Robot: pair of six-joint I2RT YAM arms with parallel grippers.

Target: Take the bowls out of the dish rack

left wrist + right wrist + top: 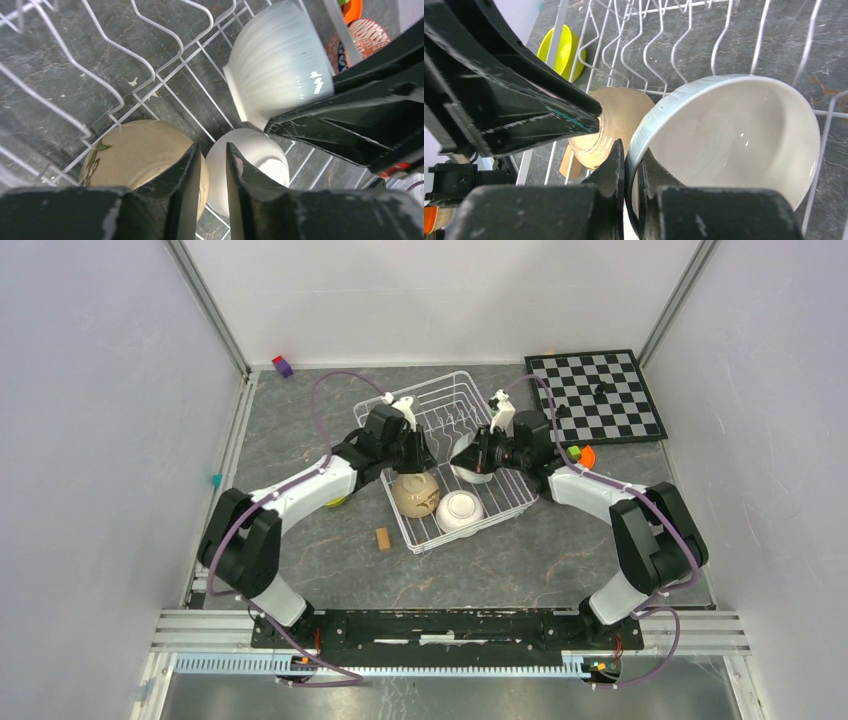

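The white wire dish rack (446, 408) holds three bowls. A tan bowl (415, 493) with a green leaf mark lies in it beside a plain white bowl (460, 512). My right gripper (630, 165) is shut on the rim of a second, ribbed white bowl (734, 135), tipped on edge over the rack floor (664, 55). My left gripper (212, 147) hovers just above the tan bowl (130, 155), jaws a narrow gap apart, nothing clamped, and the lower white bowl (255, 162) shows through the gap. A lime-yellow bowl (559, 50) sits on the table left of the rack. A red-speckled bowl (367, 37) sits right of it.
A chessboard (597, 395) lies at the back right. A small wooden block (382, 538) rests left of the rack. Orange and green pieces (582, 454) sit by the right arm, and a purple-red block (283, 366) at the back left. The two grippers are close together over the rack.
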